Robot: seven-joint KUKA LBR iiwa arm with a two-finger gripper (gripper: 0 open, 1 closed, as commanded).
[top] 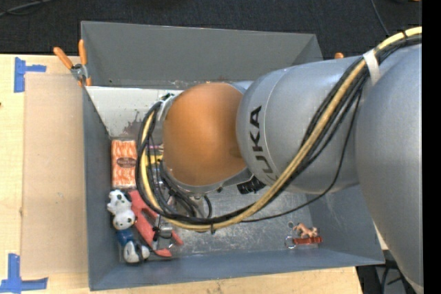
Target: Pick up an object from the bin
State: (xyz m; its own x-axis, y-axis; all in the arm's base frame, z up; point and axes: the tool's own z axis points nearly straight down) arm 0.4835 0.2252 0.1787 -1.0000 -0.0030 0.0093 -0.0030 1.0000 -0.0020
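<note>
Long red piece [142,211] slants down-right

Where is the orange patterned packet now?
In the camera view, the orange patterned packet lies by the bin's left wall, just above the white toy figure.

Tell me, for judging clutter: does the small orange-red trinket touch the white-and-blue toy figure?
Apart. Camera view: small orange-red trinket lies right, white-and-blue toy figure left, grey bin floor between.

Orange packet [125,163]: one
White and blue toy [122,220]: one
Long red thing [146,220]: one
Small orange thing [304,236]: one
Grey metal bin [200,51]: one
</note>
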